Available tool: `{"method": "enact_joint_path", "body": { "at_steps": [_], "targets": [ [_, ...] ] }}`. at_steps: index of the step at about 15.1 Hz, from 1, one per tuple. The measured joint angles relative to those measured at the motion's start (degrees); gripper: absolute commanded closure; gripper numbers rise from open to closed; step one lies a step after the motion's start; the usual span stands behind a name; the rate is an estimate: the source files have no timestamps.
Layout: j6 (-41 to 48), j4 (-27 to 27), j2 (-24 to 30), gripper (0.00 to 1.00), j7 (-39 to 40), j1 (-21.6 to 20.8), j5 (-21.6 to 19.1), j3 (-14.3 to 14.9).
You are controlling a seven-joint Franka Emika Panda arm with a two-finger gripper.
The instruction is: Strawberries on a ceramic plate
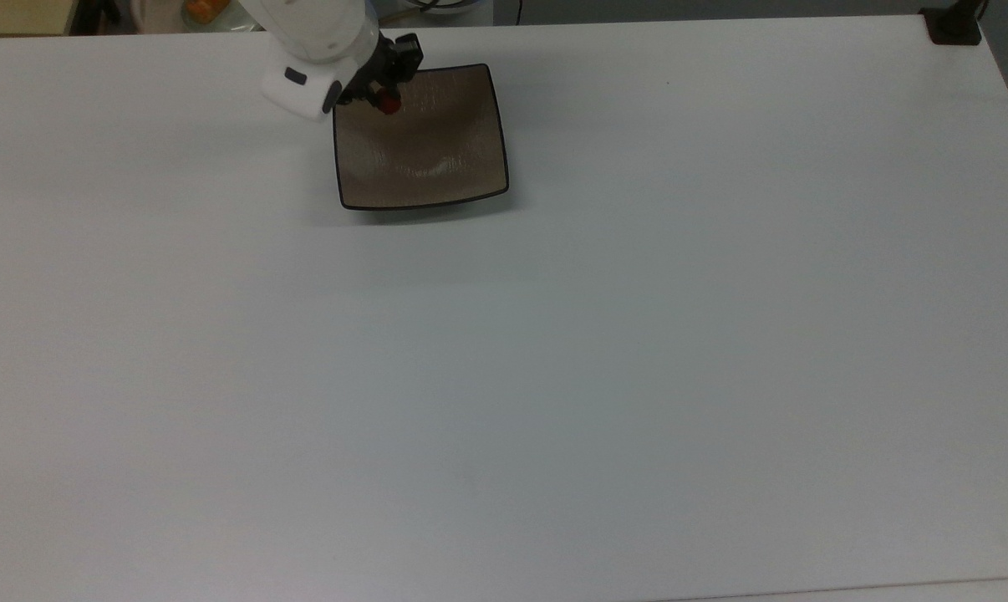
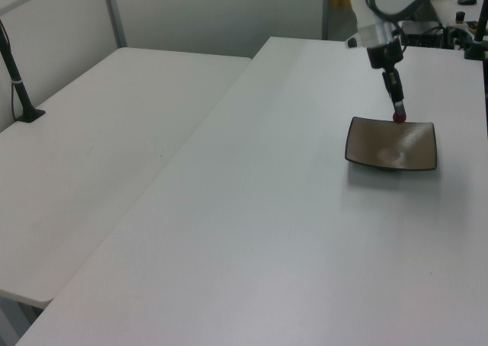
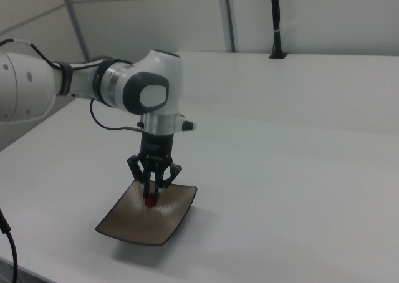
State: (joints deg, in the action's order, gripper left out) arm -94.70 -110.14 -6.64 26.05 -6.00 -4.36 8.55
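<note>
I have the claw (image 3: pixel 151 199) pinched on the strawberry (image 3: pixel 150 202), which hangs at its tips so it can go down cleanly. The plate (image 3: pixel 165 224) sits directly beneath the claw on the table (image 3: pixel 280 189); I judge a short descent before letting go, so the berry won't roll

No legible text, label, brand, number or sign appears on any surface in the top, left or right views.
</note>
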Motion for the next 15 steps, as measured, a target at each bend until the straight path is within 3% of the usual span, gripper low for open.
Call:
{"method": "enact_joint_path", "body": {
  "at_steps": [10, 11, 12, 13, 14, 15],
  "targets": [
    [-14.0, -6.4, -2.9, 1.0, -3.0, -1.1, 0.0, -3.6],
    [-14.5, -6.6, -3.1, 0.97, -3.0, -1.1, 0.0, -3.9],
    [-14.5, -6.6, -3.0, 0.81, -3.0, -1.1, 0.0, -4.0],
    [-14.5, -6.6, -3.0, 0.29, -3.0, -1.1, 0.0, -4.0],
    [-14.5, -6.6, -3.0, 0.0, -3.0, -1.1, 0.0, -4.0],
    [-14.5, -6.6, -3.0, 0.0, -3.7, -1.1, 0.0, -4.0]
  ]
}}
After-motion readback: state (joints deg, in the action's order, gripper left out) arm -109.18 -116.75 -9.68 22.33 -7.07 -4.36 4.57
